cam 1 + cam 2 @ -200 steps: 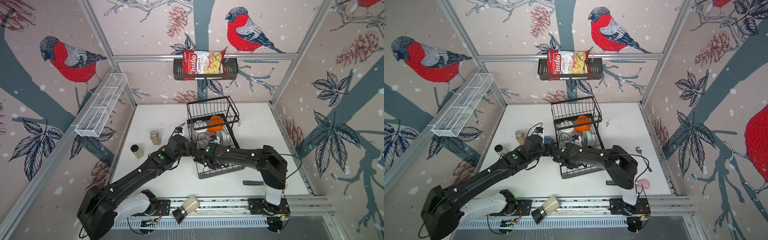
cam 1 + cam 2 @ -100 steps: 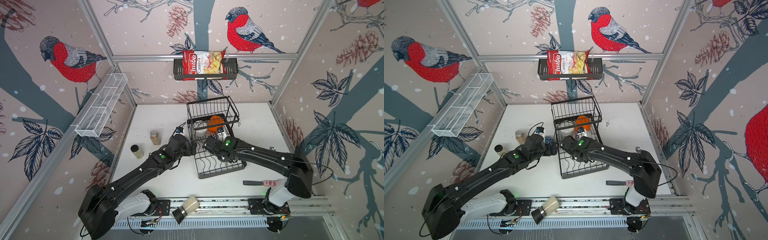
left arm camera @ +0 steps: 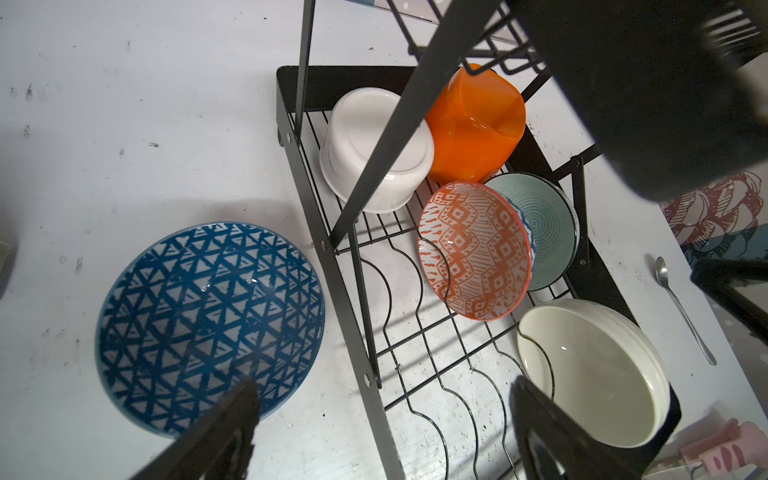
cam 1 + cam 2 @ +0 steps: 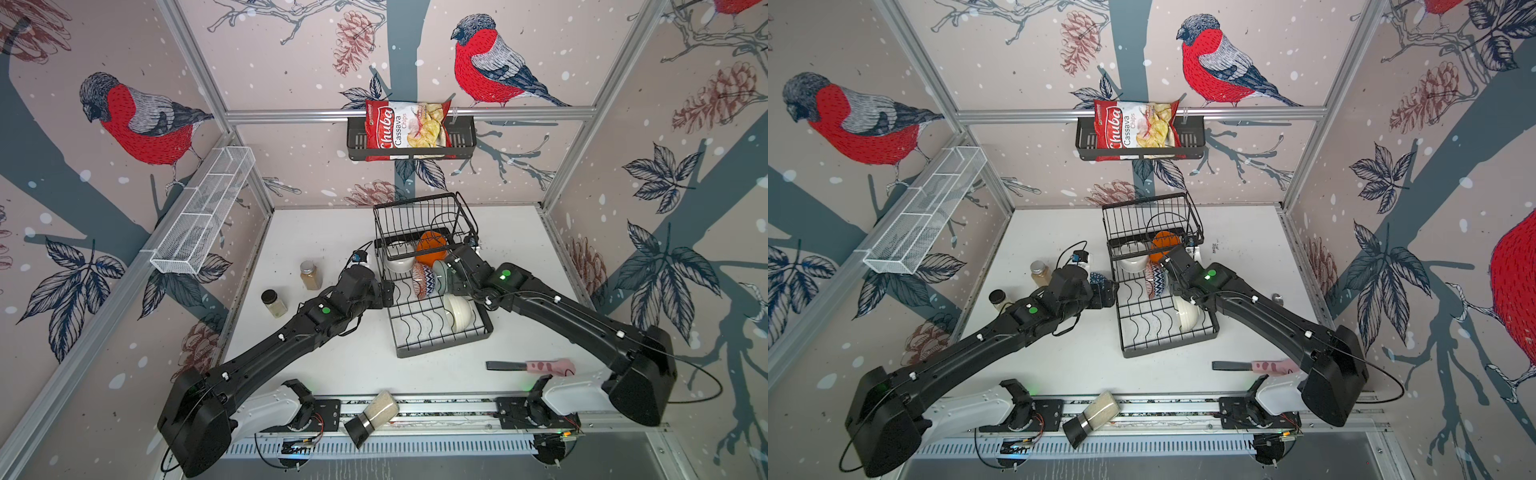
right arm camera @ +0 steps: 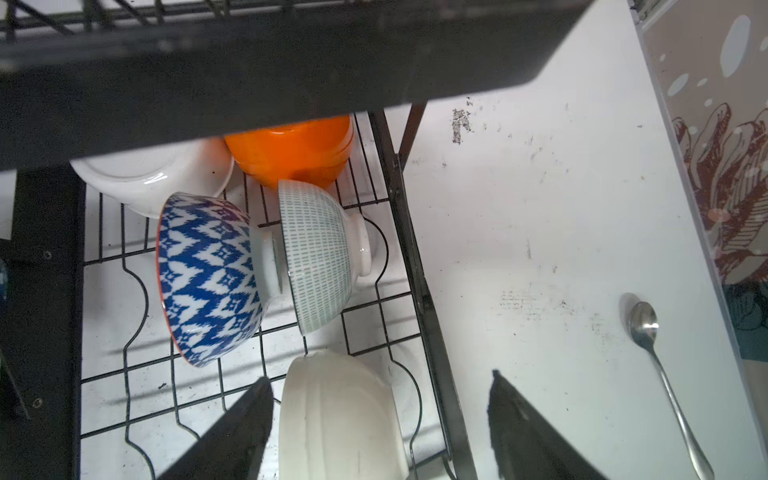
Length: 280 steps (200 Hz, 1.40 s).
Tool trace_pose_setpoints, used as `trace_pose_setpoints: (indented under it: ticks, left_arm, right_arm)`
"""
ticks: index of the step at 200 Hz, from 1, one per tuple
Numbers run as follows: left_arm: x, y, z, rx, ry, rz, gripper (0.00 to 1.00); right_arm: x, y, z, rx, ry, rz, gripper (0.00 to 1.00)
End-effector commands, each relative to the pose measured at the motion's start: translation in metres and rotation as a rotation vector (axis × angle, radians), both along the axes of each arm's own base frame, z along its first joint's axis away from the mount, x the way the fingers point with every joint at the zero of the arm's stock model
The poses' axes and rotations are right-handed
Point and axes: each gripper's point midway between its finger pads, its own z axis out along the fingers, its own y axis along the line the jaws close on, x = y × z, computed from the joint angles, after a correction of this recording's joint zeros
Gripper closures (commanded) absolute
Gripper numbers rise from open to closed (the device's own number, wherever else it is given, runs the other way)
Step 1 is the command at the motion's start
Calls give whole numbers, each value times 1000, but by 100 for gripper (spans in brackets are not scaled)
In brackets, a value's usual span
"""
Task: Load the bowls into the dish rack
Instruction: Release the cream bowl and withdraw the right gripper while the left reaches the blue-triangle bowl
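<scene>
**One bowl waits beside the rack, both claws are free**

The dish rack [image 4: 442,347] stands in the middle of the table [image 4: 332,232] and holds five bowls. At its far end lie a white bowl [image 3: 374,145], turned bottom up as it seems, and the orange bowl [image 3: 473,124] just beside it. In front of them the orange-red patterned bowl [image 3: 473,249] and the green striped bowl [image 3: 544,224] stand on edge in the wavy dividers, one against the other. A second white bowl [image 5: 340,415] stands on edge nearer the front, at the rack's right side.

The blue triangle bowl [image 3: 210,328] is the only one I find outside. It sits upright on the table, just beside the rack's left rail.

The left gripper [image 3: 384,386] hovers over that rail with its fingers wide apart and holds nothing. In its wrist view one finger shows over the blue bowl's edge and the other over the rack's wires. The right gripper [image 5: 380,378] is also spread and empty. One finger is just beside the second white bowl, and the other is outside the right rail, over bare table (the spoon [image 5: 642,320] lies further out and is no part of the task).

The step in hand is, I judge, the pick of the blue triangle bowl, and it belongs to the left arm. The next move asks this arm to shift away from the rack until the bowl's rim comes between the fingers. It then goes down and closes on the rim. After the lift the bowl must pass over the rail and be tilted on edge into a free slot at the front left. The rail is very near the bowl, so the descent needs care.
</scene>
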Motion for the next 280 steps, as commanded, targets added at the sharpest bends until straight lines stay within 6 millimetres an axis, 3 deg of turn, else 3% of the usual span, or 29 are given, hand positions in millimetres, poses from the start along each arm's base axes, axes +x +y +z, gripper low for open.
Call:
trace_pose_setpoints:
  ticks: [1, 91, 197, 280]
  left_arm:
    - [1, 2, 3, 8, -1, 14, 7]
    - [0, 23, -6, 67, 60, 104, 7]
    - [-8, 67, -27, 140, 194, 259, 7]
    - [3, 97, -47, 212, 280, 340, 14]
  right_arm:
    - [8, 8, 7, 63, -25, 35, 19]
    - [27, 3, 14, 114, -48, 24, 19]
    - [21, 14, 23, 180, -92, 112, 19]
    - [13, 17, 42, 230, -165, 150, 20]
